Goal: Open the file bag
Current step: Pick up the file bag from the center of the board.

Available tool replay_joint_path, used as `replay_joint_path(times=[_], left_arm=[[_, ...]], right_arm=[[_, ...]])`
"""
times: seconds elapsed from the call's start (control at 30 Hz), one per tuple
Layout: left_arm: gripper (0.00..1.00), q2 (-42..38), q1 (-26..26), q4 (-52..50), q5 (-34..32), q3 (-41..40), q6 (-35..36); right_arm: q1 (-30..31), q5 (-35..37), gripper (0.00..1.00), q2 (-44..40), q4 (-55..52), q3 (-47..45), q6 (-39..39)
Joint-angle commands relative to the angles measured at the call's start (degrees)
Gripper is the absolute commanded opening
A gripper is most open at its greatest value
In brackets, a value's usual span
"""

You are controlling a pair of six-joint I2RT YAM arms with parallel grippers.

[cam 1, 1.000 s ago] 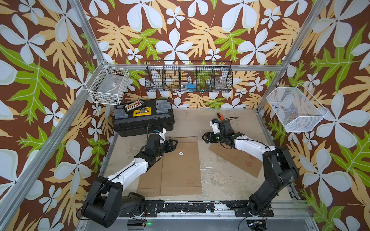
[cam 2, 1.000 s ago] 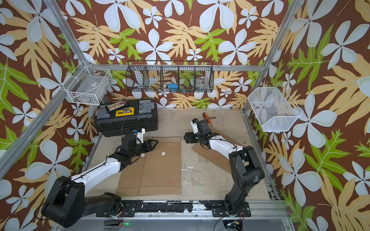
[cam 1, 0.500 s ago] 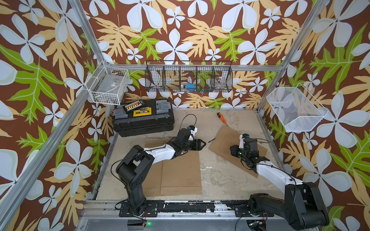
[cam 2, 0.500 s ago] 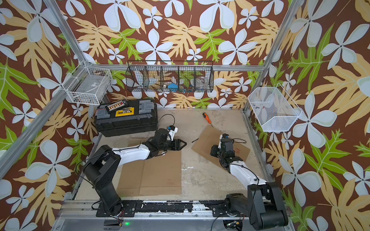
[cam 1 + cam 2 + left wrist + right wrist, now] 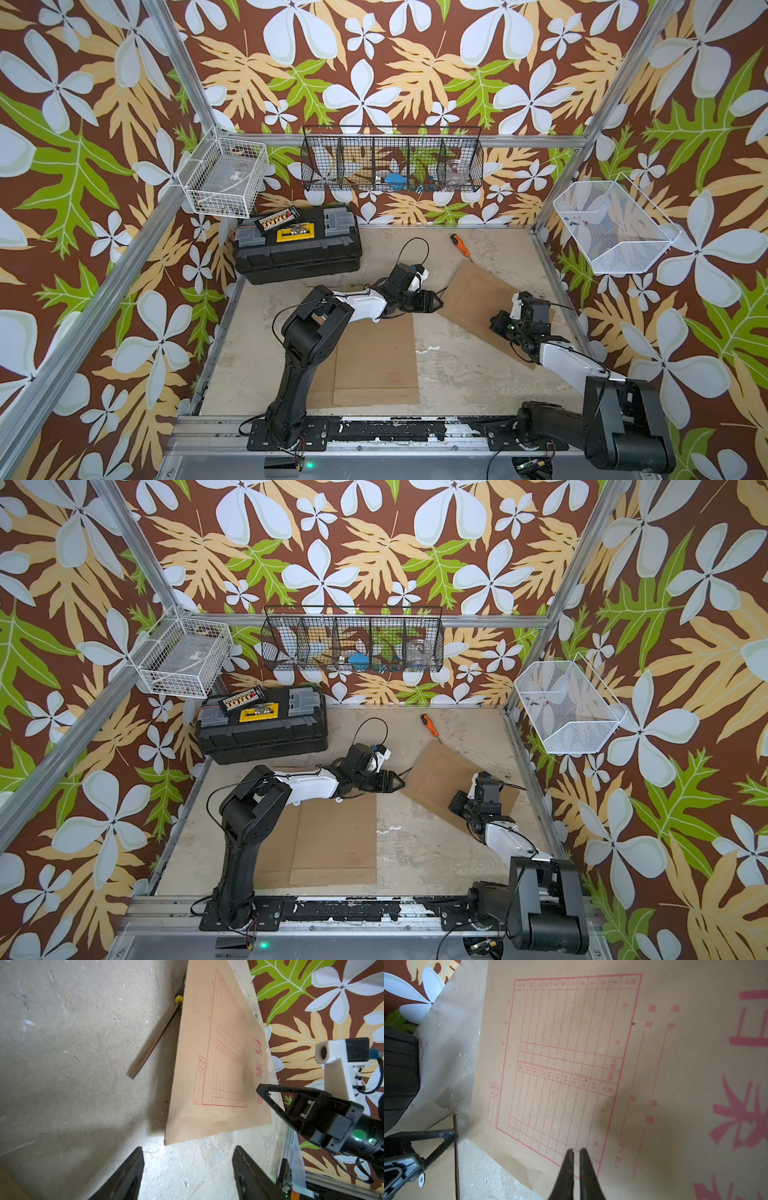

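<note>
- File bag (image 5: 478, 297), a flat brown paper envelope, lies on the table (image 5: 457, 374) towards the robot's right side, turned at an angle; in both top views (image 5: 436, 777) it sits between the two grippers.
- Its upper face carries a red ruled form and large red characters, clear in the right wrist view (image 5: 664, 1053).
- Left gripper (image 5: 437, 300) is low over the table at the bag's corner nearest the centre. In the left wrist view (image 5: 188, 1148) its jaws stand wide apart with nothing between them, and the bag's corner (image 5: 218, 1064) lies just ahead of the gap, not touching either finger.
- Right gripper (image 5: 577, 1149) is over the bag's face, tips at the edge of the printed form. Its jaws are closed to a thin slit and no paper shows between them; whether the tips touch the paper I cannot tell.
- An orange screwdriver (image 5: 459, 245) lies just beyond the bag's far corner.
- A black toolbox (image 5: 297, 249) stands at the back left, well apart from the bag.
- Flat cardboard sheets (image 5: 374, 361) lie under the left arm.
</note>
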Motion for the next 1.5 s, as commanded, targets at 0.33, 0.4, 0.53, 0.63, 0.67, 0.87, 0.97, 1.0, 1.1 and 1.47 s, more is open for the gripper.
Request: replay_joint_path(times=[0.33,0.4,0.53,0.63,0.67,0.87,0.97,1.0,1.1,1.47], left_arm=[[0.69,6.69,-0.44,-7.02,1.62,7.35,2.47],[0.70,7.82,-0.44,-7.93,1.61,8.69,2.74],[0.69,9.92,-0.50,-8.49,3.27,10.56,2.59],[0.67,10.96,-0.70,-8.34,4.97,11.56,2.67],[0.66,11.21,-0.78,-8.17,5.78,11.95,2.85],[0.48,12.12,-1.54,-8.18,9.87,14.61,3.81],[0.32,11.86,-1.63,-8.52,9.89,15.40,4.13],[0.26,11.71,-1.58,-8.59,9.89,15.61,4.28],[0.12,10.62,-1.58,-9.34,9.25,15.87,5.22],[0.00,-6.26,-1.58,-14.75,1.03,13.65,10.04]], right_arm=[[-0.81,-4.30,0.10,4.26,1.94,-0.63,-1.24],[-0.85,-4.87,0.10,4.88,1.98,-0.69,-1.27],[-0.90,-5.64,0.09,5.64,2.48,-0.99,-1.31],[-0.80,-6.21,0.09,6.14,2.95,-1.18,-1.27],[-0.89,-6.46,0.09,6.39,3.11,-1.27,-1.31],[-0.87,-7.39,0.09,7.55,3.88,-1.78,-1.44],[-0.85,-7.46,0.09,7.51,3.68,-1.54,-1.53],[-0.81,-7.35,0.09,7.30,3.63,-1.50,-1.57],[-0.84,-7.05,0.10,6.18,2.52,-1.10,-1.71],[3.92,2.23,0.52,-14.02,-9.21,5.31,-0.72]])
